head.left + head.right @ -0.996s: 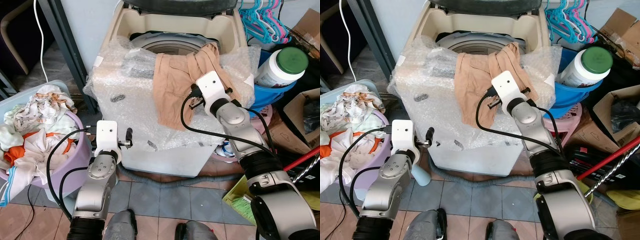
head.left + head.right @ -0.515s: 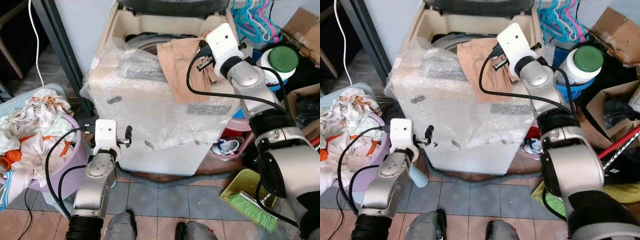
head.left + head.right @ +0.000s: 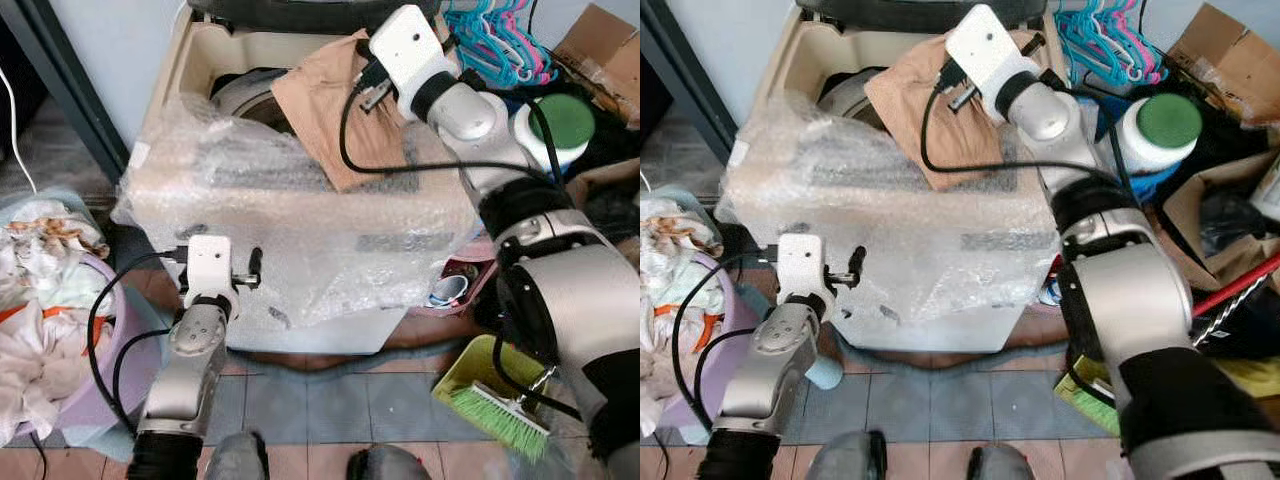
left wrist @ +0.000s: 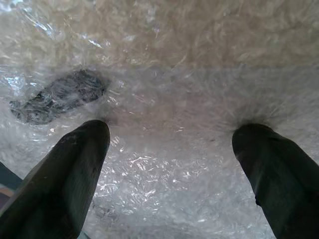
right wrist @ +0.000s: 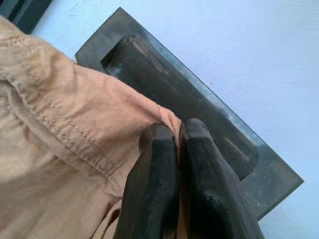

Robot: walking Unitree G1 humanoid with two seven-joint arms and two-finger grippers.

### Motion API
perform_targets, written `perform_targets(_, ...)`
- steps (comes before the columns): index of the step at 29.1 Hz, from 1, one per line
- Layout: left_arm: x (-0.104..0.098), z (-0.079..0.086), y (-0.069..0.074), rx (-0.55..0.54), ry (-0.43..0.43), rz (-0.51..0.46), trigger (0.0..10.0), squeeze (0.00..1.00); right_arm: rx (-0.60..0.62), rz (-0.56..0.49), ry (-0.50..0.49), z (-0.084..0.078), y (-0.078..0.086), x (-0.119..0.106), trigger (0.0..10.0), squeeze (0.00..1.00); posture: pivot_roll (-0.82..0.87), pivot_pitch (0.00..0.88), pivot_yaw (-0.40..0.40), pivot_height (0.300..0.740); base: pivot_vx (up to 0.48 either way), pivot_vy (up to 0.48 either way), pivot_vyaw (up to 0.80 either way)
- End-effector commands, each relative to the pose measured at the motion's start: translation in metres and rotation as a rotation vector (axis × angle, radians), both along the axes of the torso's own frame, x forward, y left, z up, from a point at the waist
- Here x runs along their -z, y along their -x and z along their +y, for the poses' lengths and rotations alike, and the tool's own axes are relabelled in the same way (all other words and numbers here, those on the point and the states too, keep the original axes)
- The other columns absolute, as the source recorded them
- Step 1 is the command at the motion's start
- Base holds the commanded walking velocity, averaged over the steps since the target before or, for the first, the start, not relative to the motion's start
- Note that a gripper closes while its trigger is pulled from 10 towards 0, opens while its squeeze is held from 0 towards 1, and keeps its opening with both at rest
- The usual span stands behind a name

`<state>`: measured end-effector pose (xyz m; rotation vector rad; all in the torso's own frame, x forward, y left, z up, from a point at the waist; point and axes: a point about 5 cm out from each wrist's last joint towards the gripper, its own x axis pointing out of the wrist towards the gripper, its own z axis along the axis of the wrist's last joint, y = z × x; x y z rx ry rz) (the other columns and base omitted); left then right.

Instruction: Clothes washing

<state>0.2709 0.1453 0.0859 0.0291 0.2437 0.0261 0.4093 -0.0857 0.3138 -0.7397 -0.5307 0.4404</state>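
A tan garment (image 3: 320,105) hangs over the drum opening of the top-loading washing machine (image 3: 300,230), which is wrapped in bubble wrap. My right gripper (image 5: 178,130) is shut on the garment's hem, high over the drum opening (image 3: 238,92) and close to the dark raised lid (image 5: 199,99). My left gripper (image 4: 169,134) is open, low down, with its fingers (image 3: 255,266) pointed at the washer's bubble-wrapped front. A purple basket (image 3: 95,390) heaped with laundry (image 3: 40,300) stands at the left.
Coloured hangers (image 3: 490,40), a white jar with a green lid (image 3: 555,125) and cardboard boxes (image 3: 600,40) crowd the right of the washer. A green brush in a dustpan (image 3: 490,405) lies on the tiled floor. A red pole (image 3: 1240,290) leans at the right.
My right gripper has lifted the tan garment off the washer's front and carried it up and back over the drum opening. The left arm has moved a little. The camera has shifted.
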Motion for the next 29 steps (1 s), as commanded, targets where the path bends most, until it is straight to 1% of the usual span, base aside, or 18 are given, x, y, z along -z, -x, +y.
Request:
perform_targets(1, -0.005, -0.015, -0.008, 0.032, 0.02, -0.01, 10.0, 0.0, 0.0, -0.031, 0.03, 0.0, 0.0, -0.007, 10.0, 0.53, 0.01, 0.086, -0.008, 0.74, 0.0, 0.0, 0.0)
perform_targets(2, -0.005, -0.016, -0.008, 0.03, 0.026, -0.013, 10.0, 0.0, -0.007, 0.016, 0.065, 0.001, -0.001, 0.001, 10.0, 1.0, 0.01, 0.086, -0.008, 0.74, 0.0, 0.0, 0.0)
perform_targets(3, -0.005, -0.016, -0.008, 0.03, 0.026, -0.013, 10.0, 0.0, -0.007, 0.016, 0.065, 0.001, -0.001, 0.001, 10.0, 1.0, 0.01, 0.086, -0.008, 0.74, 0.0, 0.0, 0.0)
perform_targets(5, -0.006, -0.017, -0.007, 0.031, 0.02, -0.014, 10.0, 0.0, 0.008, 0.141, 0.153, 0.0, -0.005, 0.022, 10.0, 1.0, 0.01, 0.087, -0.009, 0.74, 0.0, 0.0, 0.0)
perform_targets(6, -0.005, -0.017, -0.006, 0.029, 0.019, -0.007, 10.0, 0.0, 0.016, 0.171, 0.199, -0.003, -0.005, 0.034, 10.0, 1.0, 0.02, 0.088, -0.011, 0.74, 0.0, 0.0, 0.0)
perform_targets(9, -0.003, -0.017, -0.003, 0.027, 0.023, 0.001, 10.0, 0.0, -0.022, 0.206, 0.245, -0.013, -0.002, 0.05, 10.0, 1.0, 0.01, 0.09, -0.01, 0.74, 0.0, 0.0, 0.0)
perform_targets(12, -0.002, -0.017, -0.002, 0.026, 0.025, 0.004, 10.0, 0.0, -0.04, 0.204, 0.299, -0.019, 0.001, 0.06, 10.0, 1.0, 0.01, 0.09, -0.009, 0.74, 0.0, 0.0, 0.8)
perform_targets(15, 0.0, -0.018, -0.002, 0.026, 0.024, 0.01, 10.0, 0.0, 0.019, 0.235, 0.291, -0.035, 0.001, 0.075, 10.0, 1.0, 0.01, 0.09, -0.008, 0.74, 0.0, 0.0, 0.7)
perform_targets(17, 0.0, -0.018, -0.002, 0.028, 0.023, 0.012, 10.0, 0.0, 0.002, 0.265, 0.233, -0.039, 0.002, 0.076, 10.0, 1.0, 0.01, 0.09, -0.008, 0.74, 0.0, 0.0, 0.0)
perform_targets(18, 0.0, -0.018, -0.002, 0.028, 0.022, 0.013, 10.0, 0.0, -0.004, 0.233, 0.195, -0.041, 0.003, 0.073, 10.0, 0.0, 0.01, 0.091, -0.007, 0.74, 0.0, 0.0, 0.0)
perform_targets(19, 0.0, -0.018, -0.001, 0.028, 0.021, 0.013, 10.0, 0.0, -0.008, 0.177, 0.099, -0.045, 0.005, 0.065, 10.0, 0.0, 0.01, 0.091, -0.005, 0.74, 0.0, 0.0, 0.0)
perform_targets(20, -0.001, -0.018, -0.002, 0.026, 0.025, 0.007, 10.0, 0.0, -0.01, 0.15, 0.044, -0.048, 0.006, 0.062, 10.0, 0.0, 0.01, 0.091, -0.006, 0.74, 0.0, 0.0, 0.0)
perform_targets(22, -0.002, -0.018, -0.002, 0.024, 0.031, -0.002, 10.0, 0.0, -0.013, 0.13, -0.005, -0.051, 0.008, 0.059, 10.0, 0.0, 0.01, 0.091, -0.006, 0.74, 0.0, 0.0, 0.0)
perform_targets(24, -0.007, -0.02, -0.003, 0.014, 0.048, -0.034, 10.0, 0.0, 0.008, 0.068, -0.165, -0.061, 0.015, 0.056, 10.0, 0.0, 0.0, 0.088, -0.007, 0.74, 0.0, 0.0, 0.0)
perform_targets(25, -0.007, -0.02, -0.003, 0.014, 0.048, -0.034, 10.0, 0.0, 0.008, 0.068, -0.165, -0.061, 0.015, 0.056, 10.0, 0.0, 0.0, 0.088, -0.007, 0.74, 0.0, 0.0, 0.0)
perform_targets(27, -0.01, -0.019, -0.004, 0.003, 0.059, -0.064, 10.0, 0.0, 0.004, 0.043, -0.23, -0.064, 0.029, 0.07, 10.0, 0.0, 0.0, 0.082, -0.008, 0.74, 0.0, 0.0, 0.4)
perform_targets(28, -0.01, -0.019, -0.004, 0.003, 0.059, -0.064, 10.0, 0.0, 0.004, 0.043, -0.23, -0.064, 0.029, 0.07, 10.0, 0.0, 0.0, 0.082, -0.008, 0.74, 0.0, 0.0, 0.8)
perform_targets(29, -0.012, -0.018, -0.005, -0.01, 0.073, -0.074, 10.0, 0.0, 0.019, 0.046, -0.294, -0.065, 0.039, 0.082, 10.0, 0.0, 0.0, 0.08, -0.005, 0.74, 0.0, 0.0, 0.79)
